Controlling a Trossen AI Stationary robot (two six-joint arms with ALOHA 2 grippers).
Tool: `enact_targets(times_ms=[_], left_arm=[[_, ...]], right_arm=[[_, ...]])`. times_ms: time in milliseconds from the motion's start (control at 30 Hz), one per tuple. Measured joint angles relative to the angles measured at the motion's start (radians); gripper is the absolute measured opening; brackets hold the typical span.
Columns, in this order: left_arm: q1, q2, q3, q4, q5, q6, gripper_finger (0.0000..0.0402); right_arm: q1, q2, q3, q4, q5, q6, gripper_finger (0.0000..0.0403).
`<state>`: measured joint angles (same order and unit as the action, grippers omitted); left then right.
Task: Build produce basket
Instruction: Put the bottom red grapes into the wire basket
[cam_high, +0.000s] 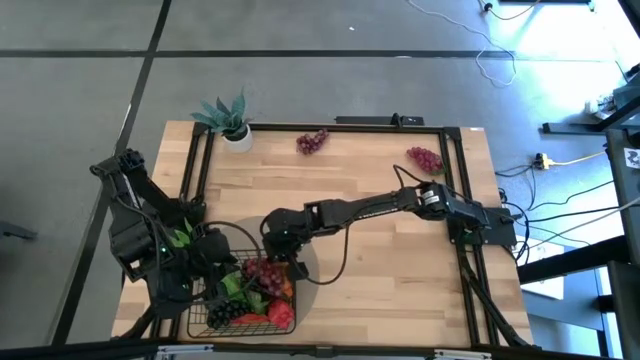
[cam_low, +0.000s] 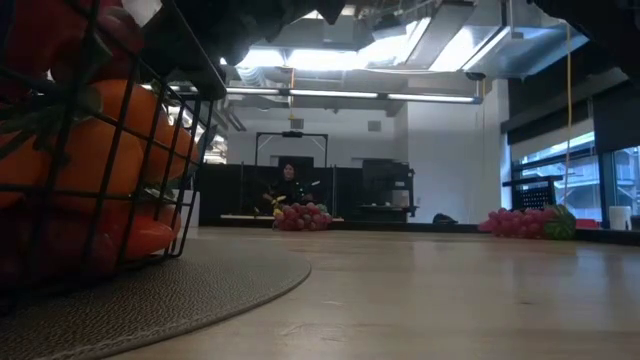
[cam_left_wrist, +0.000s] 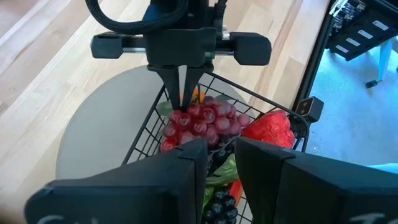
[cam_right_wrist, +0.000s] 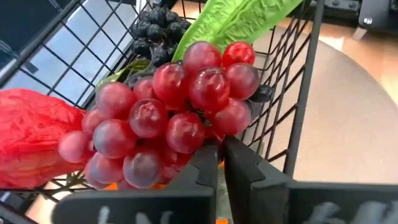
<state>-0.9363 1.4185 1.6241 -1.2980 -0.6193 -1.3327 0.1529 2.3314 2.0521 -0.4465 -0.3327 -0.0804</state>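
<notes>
The right tool (cam_left_wrist: 181, 99) is pinching the grapes (cam_left_wrist: 202, 121), jaws nearly shut, lowering them into the basket (cam_high: 205, 325) directly beneath; the left tool (cam_high: 215, 262), part-open and empty, is hovering at the rim

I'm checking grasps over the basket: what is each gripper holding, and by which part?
The right gripper pinches the red grape bunch at its edge, over the basket. The left gripper holds nothing.

The right gripper (cam_right_wrist: 219, 163), its fingers (cam_right_wrist: 202, 168) pinched together, holds a red grape bunch (cam_right_wrist: 168, 121) inside the wire basket (cam_right_wrist: 305, 81). A crinkled red lump (cam_right_wrist: 31, 134) lies at nine o'clock, dark grapes (cam_right_wrist: 152, 31) and a green leaf (cam_right_wrist: 233, 22) at twelve.
</notes>
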Motion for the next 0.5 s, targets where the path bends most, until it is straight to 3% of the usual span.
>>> enact_targets(times_ms=[500], left_arm=[[0.000,0.000,-0.001,-0.003,0.000,0.000,0.0071]], right_arm=[[-0.012,-0.003,0.008,-0.013,-0.014,0.012,0.0114]])
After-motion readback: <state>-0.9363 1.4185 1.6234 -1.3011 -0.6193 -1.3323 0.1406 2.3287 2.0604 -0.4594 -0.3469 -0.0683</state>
